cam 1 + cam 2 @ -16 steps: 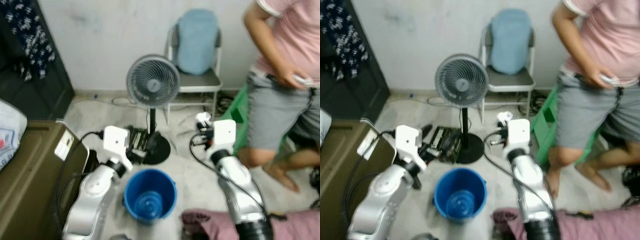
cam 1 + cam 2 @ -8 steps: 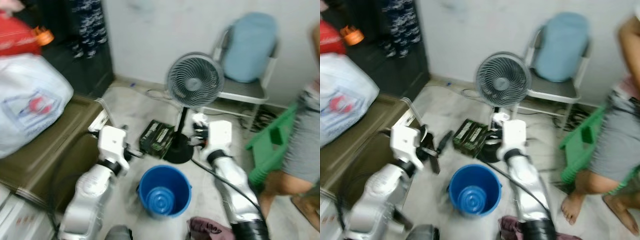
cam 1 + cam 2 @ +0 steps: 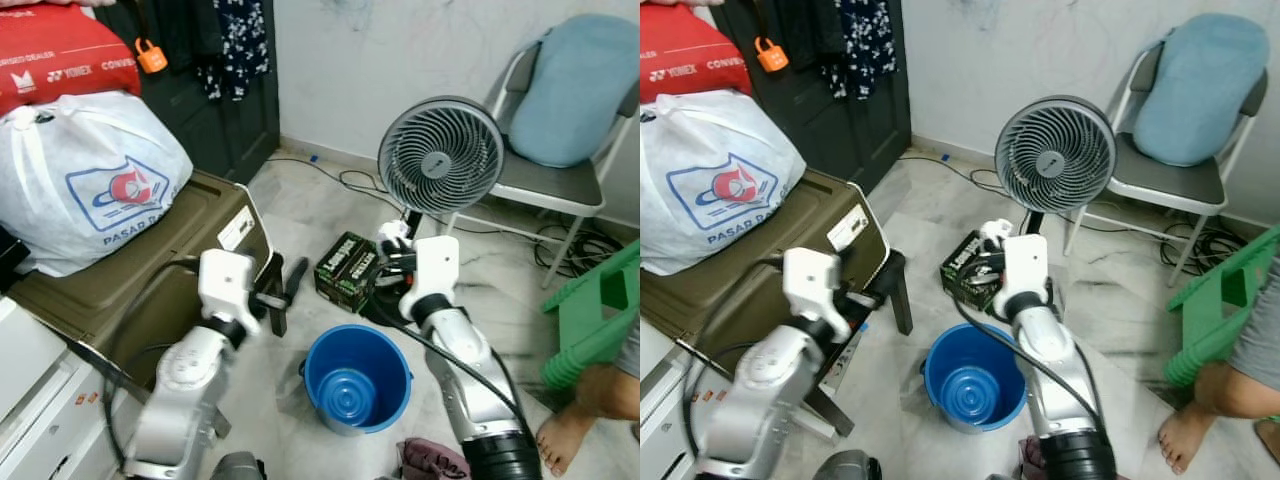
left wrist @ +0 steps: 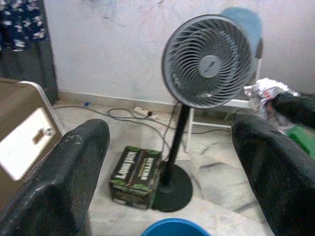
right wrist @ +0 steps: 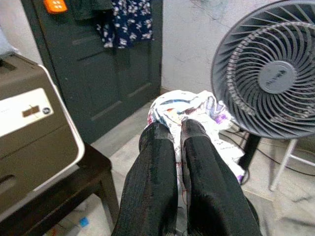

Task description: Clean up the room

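A blue bucket (image 3: 357,375) stands on the floor between my two arms. Above its far rim my right gripper (image 5: 176,129) is shut on a crumpled white printed wrapper (image 5: 189,110), and the same wrapper (image 3: 390,233) shows just in front of the fan's pole. To the bucket's left my left gripper (image 3: 285,292) is open, its black fingers (image 4: 74,167) spread wide with nothing between them. A pink cloth (image 3: 435,460) lies on the floor by my right arm's base.
A grey standing fan (image 3: 440,155) and a green-black box (image 3: 347,268) are just beyond the bucket. A brown suitcase (image 3: 150,260) with white and red bags is at left, a chair (image 3: 570,130) with a blue cushion behind, a green stool (image 3: 595,315) and a person's foot (image 3: 560,445) at right.
The whole view has swung to the left, bringing the suitcase and bags in and carrying the person almost out of frame. My right gripper still holds the wrapper; the left stays open.
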Available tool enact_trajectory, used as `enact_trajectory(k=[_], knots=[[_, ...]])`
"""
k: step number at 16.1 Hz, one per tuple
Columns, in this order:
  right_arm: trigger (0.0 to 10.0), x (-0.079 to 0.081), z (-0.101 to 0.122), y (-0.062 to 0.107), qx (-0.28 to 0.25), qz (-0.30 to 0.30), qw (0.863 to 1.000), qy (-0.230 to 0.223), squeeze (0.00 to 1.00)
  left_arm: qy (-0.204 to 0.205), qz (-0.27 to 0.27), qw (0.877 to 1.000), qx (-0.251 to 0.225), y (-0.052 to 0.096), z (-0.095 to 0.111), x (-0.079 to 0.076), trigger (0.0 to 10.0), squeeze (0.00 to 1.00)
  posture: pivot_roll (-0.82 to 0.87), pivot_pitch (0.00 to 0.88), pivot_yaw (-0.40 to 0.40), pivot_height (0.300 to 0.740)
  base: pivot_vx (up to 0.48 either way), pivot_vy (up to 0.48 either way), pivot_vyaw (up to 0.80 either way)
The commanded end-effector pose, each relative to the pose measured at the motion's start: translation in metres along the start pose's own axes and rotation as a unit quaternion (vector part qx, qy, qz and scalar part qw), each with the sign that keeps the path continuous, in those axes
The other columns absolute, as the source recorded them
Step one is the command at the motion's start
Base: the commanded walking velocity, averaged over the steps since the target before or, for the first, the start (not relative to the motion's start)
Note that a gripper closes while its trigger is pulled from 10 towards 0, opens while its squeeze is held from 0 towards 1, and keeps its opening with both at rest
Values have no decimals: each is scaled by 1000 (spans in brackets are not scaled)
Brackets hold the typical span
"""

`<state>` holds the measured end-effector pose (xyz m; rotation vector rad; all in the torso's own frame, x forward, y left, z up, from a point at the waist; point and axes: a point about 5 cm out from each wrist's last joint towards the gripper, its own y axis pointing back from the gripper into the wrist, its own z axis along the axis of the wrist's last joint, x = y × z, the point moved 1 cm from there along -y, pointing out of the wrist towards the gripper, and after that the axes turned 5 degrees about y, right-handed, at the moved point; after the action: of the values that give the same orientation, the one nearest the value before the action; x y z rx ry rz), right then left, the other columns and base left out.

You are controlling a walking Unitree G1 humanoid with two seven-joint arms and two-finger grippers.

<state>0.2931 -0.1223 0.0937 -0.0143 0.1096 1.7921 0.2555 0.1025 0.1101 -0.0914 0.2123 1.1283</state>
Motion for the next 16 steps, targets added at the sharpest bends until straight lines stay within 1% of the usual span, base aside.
enact_trajectory(k=[1, 3, 4, 5, 6, 8, 9, 10, 12, 13, 15, 16], knots=[[10000, -2, 2, -1, -3, -7, 1000, -5, 0, -4, -4, 1000, -2, -1, 3, 1, 10000, 0, -8, 0, -42, 740, 0, 0, 0], [10000, -4, 2, -2, -1, -11, 1000, -5, 0, -2, -6, 1000, -4, -2, 4, 2, 10000, 0, -13, 0, -39, 740, 0, 0, 0], [10000, -5, 2, -2, -1, -12, 1000, -5, 0, -13, 5, 1000, -9, -2, 5, 4, 10000, 0, -10, 0, -41, 740, 0, 0, 0], [10000, -8, 2, 2, -5, -20, 1000, -6, 0, -45, 61, 997, -29, -2, 10, 15, 10000, 0, -10, 0, -41, 740, 0, 0, 0], [10000, -9, 2, 3, -5, -22, 1000, -6, 0, -61, 81, 994, -36, -1, 12, 19, 10000, 0, -10, 0, -41, 740, 0, 0, 0], [10000, -14, 2, 13, -6, -32, 999, -2, 0, -110, 162, 978, -65, 9, 19, 44, 10000, 0, -12, 0, -40, 740, 0, 0, 0], [10000, -17, 0, 17, -2, -33, 999, 0, 0, -120, 176, 975, -62, 13, 17, 49, 10000, 0, -14, 0, -37, 740, 0, 0, 0], [10000, -21, -2, 22, 1, -32, 999, 5, 0, -140, 180, 972, -58, 17, 15, 53, 10000, 0, -17, 0, -36, 740, 0, 0, 0], [10000, -32, -10, 34, 16, -36, 999, 18, 0, -113, 141, 983, -40, 23, 8, 49, 10000, 0, -20, 0, -35, 740, 0, 0, 0], [10000, -37, -11, 37, 19, -42, 999, 20, 0, -115, 135, 983, -36, 26, 5, 48, 10000, 0, -26, 0, -31, 740, 0, 0, 0], [10000, -38, -8, 40, 16, -48, 998, 24, 0, -118, 136, 983, -33, 32, 1, 51, 10000, 0, -37, 0, -21, 740, 0, 0, 0], [10000, -39, -7, 42, 15, -54, 998, 24, 0, -119, 136, 983, -34, 33, 1, 52, 10000, 0, -36, 0, -21, 740, 0, 0, 0]])
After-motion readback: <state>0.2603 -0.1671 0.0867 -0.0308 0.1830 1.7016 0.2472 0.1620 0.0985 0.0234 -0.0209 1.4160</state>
